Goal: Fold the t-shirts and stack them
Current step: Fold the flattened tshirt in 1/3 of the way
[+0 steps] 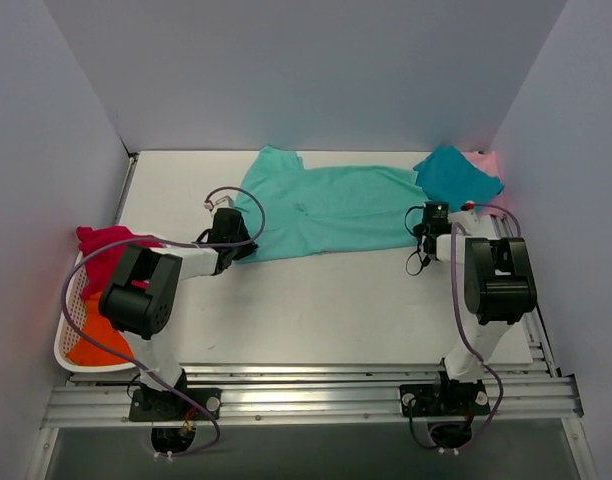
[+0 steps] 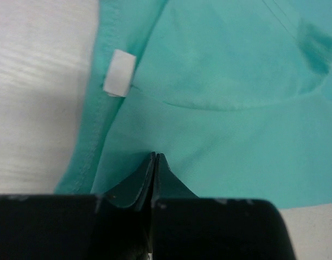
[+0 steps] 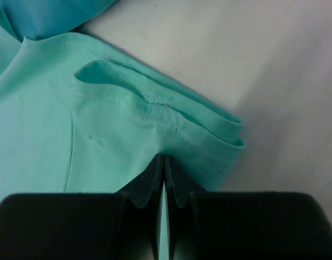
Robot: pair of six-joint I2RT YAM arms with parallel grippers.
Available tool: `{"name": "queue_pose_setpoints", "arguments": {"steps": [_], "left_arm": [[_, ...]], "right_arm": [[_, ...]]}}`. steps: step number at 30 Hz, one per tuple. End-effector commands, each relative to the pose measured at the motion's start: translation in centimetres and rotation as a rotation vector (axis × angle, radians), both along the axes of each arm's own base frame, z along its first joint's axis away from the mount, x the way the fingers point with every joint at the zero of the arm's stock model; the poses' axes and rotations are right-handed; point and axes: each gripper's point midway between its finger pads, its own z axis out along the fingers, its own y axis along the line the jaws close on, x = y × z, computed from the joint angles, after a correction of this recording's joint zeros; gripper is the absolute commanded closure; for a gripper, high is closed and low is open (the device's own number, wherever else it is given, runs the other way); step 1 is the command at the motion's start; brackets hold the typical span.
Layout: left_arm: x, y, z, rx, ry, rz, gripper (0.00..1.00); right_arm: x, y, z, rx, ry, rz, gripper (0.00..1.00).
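Your left tool [image 2: 155, 158] and right tool [image 3: 164, 158] are each pinched closed on an edge of the mint-green t-shirt [image 1: 336, 205], which lies spread across the tabletop [image 1: 326, 310] between them.

This is looking like a robotics lab cell: plain pale partition walls [image 1: 316, 70] are enclosing a white bench [image 1: 326, 310], and the left arm [image 1: 146, 290] and right arm [image 1: 496, 280] are sitting bolted to aluminium rails [image 1: 316, 395].

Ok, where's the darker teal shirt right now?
Top view: the teal shirt lies at the table's far right corner, against the mint-green shirt's right end, with the pink shirt just beyond it.
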Motion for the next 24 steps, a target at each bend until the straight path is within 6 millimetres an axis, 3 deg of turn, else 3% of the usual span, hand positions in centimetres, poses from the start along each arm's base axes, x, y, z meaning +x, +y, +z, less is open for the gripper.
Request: {"name": "queue_pose_setpoints", "arguments": {"steps": [1, 5, 9, 10, 12, 13, 15, 17, 18, 20, 23, 24], "left_arm": [[-1.8, 3.0, 0.3, 0.080, 0.038, 0.076, 0.98], [-4.0, 5.1, 0.2, 0.117, 0.086, 0.164, 0.98], [-5.8, 5.8, 0.7, 0.112, 0.084, 0.192, 0.98], [-7.4, 6.2, 0.5, 0.122, 0.118, 0.201, 0.98], [-8.2, 6.4, 1.7, 0.115, 0.091, 0.218, 0.98], [-9.6, 6.8, 1.0, 0.119, 0.119, 0.229, 0.98], [-10.7, 6.8, 1.4, 0.117, 0.105, 0.239, 0.98], [-12.1, 6.0, 2.9, 0.099, 0.067, 0.231, 0.98], [-12.6, 6.0, 4.6, 0.099, 0.022, 0.244, 0.98], [-13.3, 4.4, 7.1, 0.079, -0.034, 0.216, 0.98], [-14.5, 3.7, 12.2, 0.067, -0.120, 0.209, 0.98], [-15.1, 3.9, 13.5, 0.062, -0.138, 0.207, 0.98]], "right_arm": [[-5.7, -2.3, -3.0, 0.046, 0.193, -0.130, 1.00], [-8.3, -2.3, -3.2, 0.074, 0.240, -0.148, 1.00], [-10.8, -1.8, -3.2, 0.086, 0.293, -0.134, 1.00], [-11.3, -1.6, -3.2, 0.094, 0.295, -0.129, 1.00], [-12.3, -1.2, -2.5, 0.106, 0.283, -0.108, 1.00], [-13.5, -1.0, -2.9, 0.110, 0.301, -0.104, 1.00], [-14.5, -0.8, -2.1, 0.109, 0.289, -0.088, 1.00], [-15.8, -0.7, -1.4, 0.103, 0.280, -0.069, 1.00], [-16.2, -0.6, -1.0, 0.106, 0.273, -0.065, 1.00], [-16.4, -0.4, 1.1, 0.098, 0.199, -0.037, 1.00], [-17.8, -1.2, 4.7, 0.064, 0.135, -0.072, 1.00], [-17.9, -1.3, 5.8, 0.054, 0.111, -0.078, 0.95]]}}
